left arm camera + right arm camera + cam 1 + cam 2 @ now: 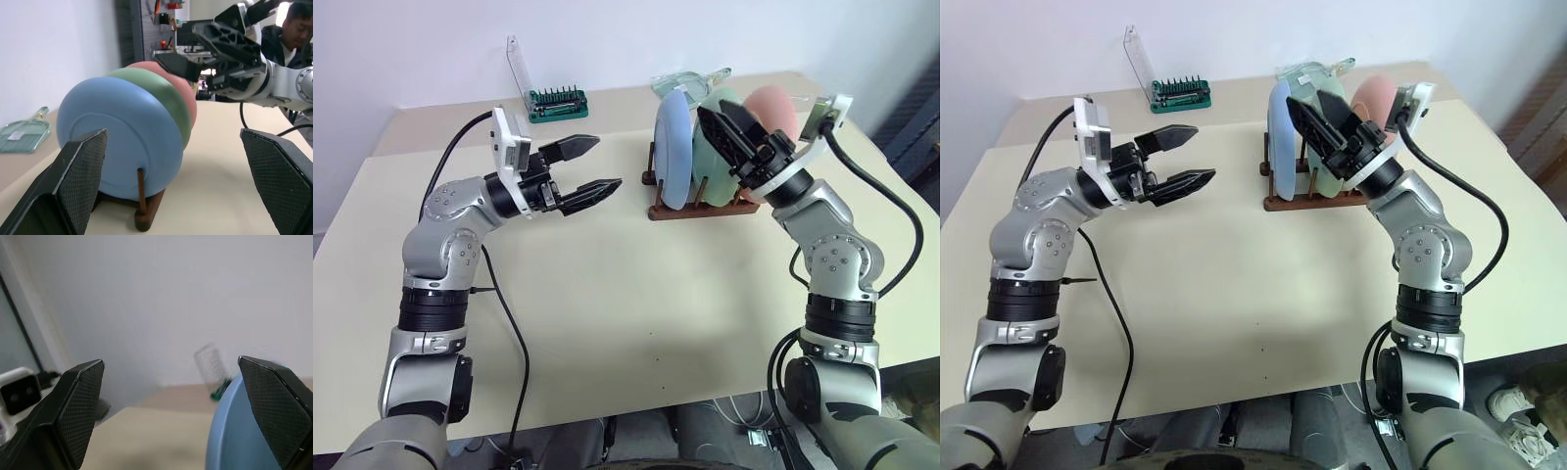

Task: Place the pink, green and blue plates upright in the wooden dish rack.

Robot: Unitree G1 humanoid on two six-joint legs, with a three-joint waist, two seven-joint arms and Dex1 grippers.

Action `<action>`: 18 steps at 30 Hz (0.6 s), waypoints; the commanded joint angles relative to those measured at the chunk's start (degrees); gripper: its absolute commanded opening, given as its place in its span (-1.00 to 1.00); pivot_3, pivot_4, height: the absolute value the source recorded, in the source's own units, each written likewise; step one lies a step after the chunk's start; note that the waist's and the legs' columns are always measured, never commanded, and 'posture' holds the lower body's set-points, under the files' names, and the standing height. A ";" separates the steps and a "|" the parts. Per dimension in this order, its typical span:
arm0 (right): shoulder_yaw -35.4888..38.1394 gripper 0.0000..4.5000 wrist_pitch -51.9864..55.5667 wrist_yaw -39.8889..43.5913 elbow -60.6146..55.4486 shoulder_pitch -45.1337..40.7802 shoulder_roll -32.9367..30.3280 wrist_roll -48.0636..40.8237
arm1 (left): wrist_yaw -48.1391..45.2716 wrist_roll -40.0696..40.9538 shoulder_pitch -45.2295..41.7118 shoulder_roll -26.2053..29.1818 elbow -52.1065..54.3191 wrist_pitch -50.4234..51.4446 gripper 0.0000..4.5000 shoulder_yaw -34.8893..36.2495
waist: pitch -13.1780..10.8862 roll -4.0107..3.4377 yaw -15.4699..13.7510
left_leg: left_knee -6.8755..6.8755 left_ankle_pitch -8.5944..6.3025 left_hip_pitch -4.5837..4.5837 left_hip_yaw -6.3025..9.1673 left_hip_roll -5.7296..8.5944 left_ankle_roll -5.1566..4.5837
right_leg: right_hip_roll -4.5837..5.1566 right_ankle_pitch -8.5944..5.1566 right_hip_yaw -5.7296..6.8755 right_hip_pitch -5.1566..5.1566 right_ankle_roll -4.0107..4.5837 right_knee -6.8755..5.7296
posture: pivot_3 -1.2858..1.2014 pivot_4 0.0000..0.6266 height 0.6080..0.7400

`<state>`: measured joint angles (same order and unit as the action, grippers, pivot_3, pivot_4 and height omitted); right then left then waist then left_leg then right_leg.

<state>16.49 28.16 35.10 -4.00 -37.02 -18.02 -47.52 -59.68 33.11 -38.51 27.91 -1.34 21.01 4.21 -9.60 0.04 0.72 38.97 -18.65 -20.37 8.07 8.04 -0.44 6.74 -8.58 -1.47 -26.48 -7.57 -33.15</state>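
While all three round matte plates stand on edge in the small dark reddish-brown wooden dish rack, both end effectors hang empty with fingers spread wide. Left end effector: raised above the cream desk, pointing across at the rack, well apart from it, bare desk between. Nearest its tips, the light blue plate; behind that the pale mint green plate; farthest, the salmon pink plate. Right end effector: lifted over the rack's far side, fingers crossing in front of the green and pink plates, gripping neither.

Beyond the left end effector, near the desk's back edge: a green bit-holder case with a clear upright lid. Behind the rack, beyond the right end effector: a pale green dustpan lying flat. Past the right arm, in the left wrist view: a seated person. Black cables trailing from both wrists. Wide open desk on the near side of both end effectors; desk edge close off the right arm's outer side.
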 commanded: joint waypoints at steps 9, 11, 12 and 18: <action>1.40 0.98 -0.56 14.16 -17.63 15.85 -13.56 -3.59 | -2.77 -0.98 2.46 1.36 2.76 -0.97 1.00 -2.29 | 0.00 0.00 -0.05 | 0.00 0.00 0.02 -0.02 0.00 -0.01 | 0.00 0.00 0.00 0.04 0.00 0.01 | 0.03 -0.52 1.00; 1.61 0.98 0.29 16.65 -20.36 18.64 -16.46 -4.75 | -3.65 -0.78 3.87 1.45 3.97 -0.44 1.00 -3.31 | 0.00 0.00 -0.06 | 0.00 -0.01 0.04 -0.03 -0.01 -0.01 | -0.01 0.00 -0.01 0.04 0.00 0.01 | 0.03 -0.52 1.00; 1.72 0.98 0.79 18.09 -21.51 20.22 -18.00 -5.27 | -4.04 -0.98 4.55 1.48 4.21 -0.68 1.00 -3.78 | 0.00 0.00 -0.08 | 0.00 -0.01 0.04 -0.03 -0.01 -0.02 | 0.00 -0.01 -0.01 0.05 -0.01 0.02 | 0.03 -0.52 1.00; 1.74 0.98 -1.54 22.46 -23.12 27.56 -23.97 -0.55 | -7.35 -7.54 6.82 3.27 -0.30 -9.08 1.00 -6.00 | 0.00 0.02 -0.61 | 0.03 -0.02 0.09 -0.06 -0.01 -0.02 | 0.01 -0.01 0.00 0.16 -0.01 0.05 | 0.03 -0.52 1.00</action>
<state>17.31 28.65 56.18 -25.17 -10.25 -40.52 -50.05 -65.81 26.85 -31.61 30.06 -1.48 14.88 -1.66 -9.61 0.06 0.10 39.00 -18.66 -20.28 8.01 8.02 -0.46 6.75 -8.59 -1.47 -26.33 -7.58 -33.11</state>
